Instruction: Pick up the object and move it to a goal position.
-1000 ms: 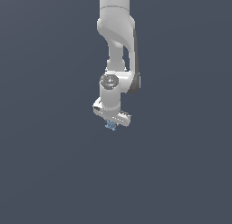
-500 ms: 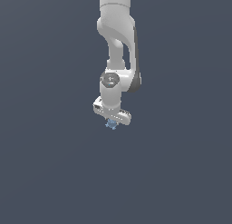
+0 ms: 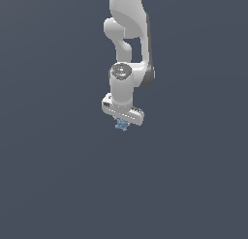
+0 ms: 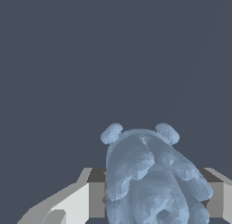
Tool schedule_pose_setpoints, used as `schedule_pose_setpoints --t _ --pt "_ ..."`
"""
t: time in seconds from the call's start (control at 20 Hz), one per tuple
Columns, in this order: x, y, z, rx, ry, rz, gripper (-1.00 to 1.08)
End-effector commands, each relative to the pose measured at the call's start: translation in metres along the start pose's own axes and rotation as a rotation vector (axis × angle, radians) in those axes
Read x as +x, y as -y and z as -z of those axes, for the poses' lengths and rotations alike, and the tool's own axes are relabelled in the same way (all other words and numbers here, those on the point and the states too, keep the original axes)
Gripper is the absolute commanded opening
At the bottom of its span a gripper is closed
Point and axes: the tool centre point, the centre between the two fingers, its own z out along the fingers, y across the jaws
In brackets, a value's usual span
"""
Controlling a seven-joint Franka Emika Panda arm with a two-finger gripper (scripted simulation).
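Hanging below a white robot arm (image 3: 127,49), the tool (image 3: 122,123) clenches a small, lumpy, light-blue object (image 4: 149,177) between its fingers (image 4: 86,196).

You are looking at a glossy white robot arm (image 3: 127,37) built from rounded, tube-like segments, with a dark grey strip running along one side. Below that strip, a round joint cap (image 3: 119,71) shows a dark grey disc bearing a small red mark. Under the cap sits a white, bar-shaped gripper (image 3: 122,121). Its fingers (image 4: 74,201) appear white with grey inner faces.
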Motion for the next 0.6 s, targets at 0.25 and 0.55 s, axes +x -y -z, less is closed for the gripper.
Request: schedule_pose_setpoints --t 0.25,0.55 --pt "-0.03 0.006 0.056 0.0 -0.001 0.0 -1.0" --pt "-0.055 0.011 0.104 -0.001 -0.001 0.0 -1.0"
